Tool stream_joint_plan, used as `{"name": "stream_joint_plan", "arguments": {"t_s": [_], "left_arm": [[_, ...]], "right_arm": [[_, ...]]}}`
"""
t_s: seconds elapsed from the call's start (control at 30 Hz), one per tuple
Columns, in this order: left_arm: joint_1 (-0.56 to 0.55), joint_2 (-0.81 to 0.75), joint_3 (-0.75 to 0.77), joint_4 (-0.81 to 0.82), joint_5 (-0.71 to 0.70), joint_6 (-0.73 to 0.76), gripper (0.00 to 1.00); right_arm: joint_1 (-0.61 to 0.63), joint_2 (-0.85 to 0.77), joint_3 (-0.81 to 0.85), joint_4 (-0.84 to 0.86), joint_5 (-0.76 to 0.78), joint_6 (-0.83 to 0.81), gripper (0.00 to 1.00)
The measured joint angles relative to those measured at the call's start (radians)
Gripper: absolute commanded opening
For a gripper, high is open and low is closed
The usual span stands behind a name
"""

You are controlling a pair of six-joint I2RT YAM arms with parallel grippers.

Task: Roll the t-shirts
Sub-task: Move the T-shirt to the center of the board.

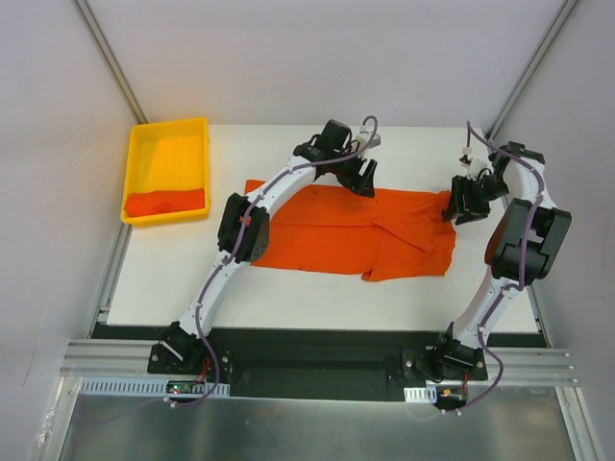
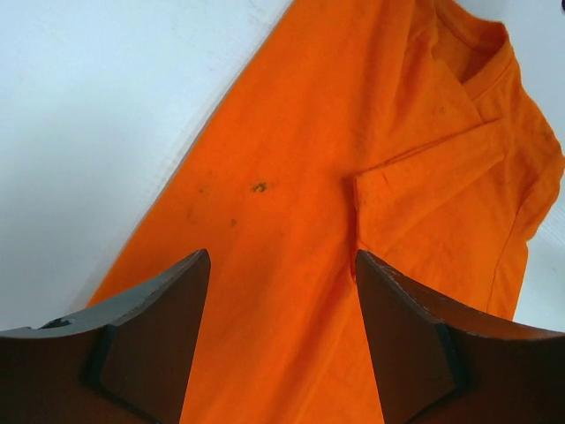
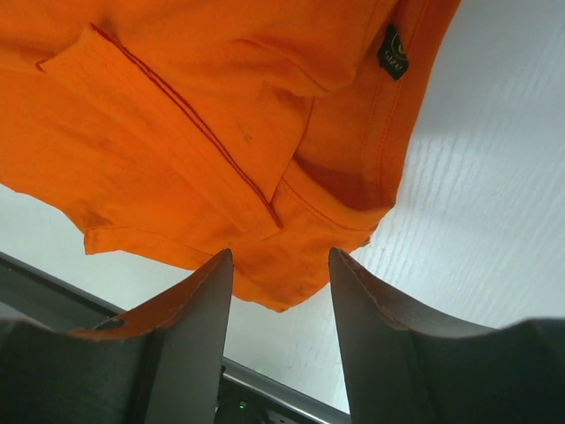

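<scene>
Bright orange soft cloth t-shirt (image 1: 356, 235) lies flat as a long strip mid tabletop (image 1: 288, 288). Second orange t-shirt (image 1: 165, 203) sits in yellow plastic tray (image 1: 135, 163), far left corner. Left tool (image 1: 362, 180) jaws apart, empty, toward far edge. Right tool (image 1: 465, 206) apart, empty, at collar end by right edge. Rolling looks not started. Next likely pinch collar end.

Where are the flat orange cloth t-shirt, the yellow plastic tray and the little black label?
flat orange cloth t-shirt (image 1: 327, 235): top view, middle of its body.
yellow plastic tray (image 1: 173, 158): top view, its bare floor.
little black label (image 3: 393, 51): right wrist view, its middle.
</scene>
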Motion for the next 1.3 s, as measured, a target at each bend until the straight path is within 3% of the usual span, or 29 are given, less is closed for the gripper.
{"name": "stream_joint_plan", "arguments": {"t_s": [0.23, 0.43, 0.7, 1.3], "left_arm": [[-0.052, 0.027, 0.018, 0.085, -0.01, -0.054, 0.63], [-0.103, 0.079, 0.047, 0.152, -0.004, -0.104, 0.53], [-0.127, 0.132, 0.045, 0.166, 0.008, -0.155, 0.54], [-0.121, 0.132, 0.005, 0.187, 0.034, -0.21, 0.31]], "right_arm": [[-0.007, 0.0, -0.054, -0.024, -0.017, 0.02, 0.51], [-0.012, 0.0, -0.054, -0.035, -0.024, 0.019, 0.51], [-0.025, -0.002, -0.065, -0.041, -0.033, 0.024, 0.51], [-0.036, -0.019, -0.112, -0.053, -0.039, 0.01, 0.5]]}}
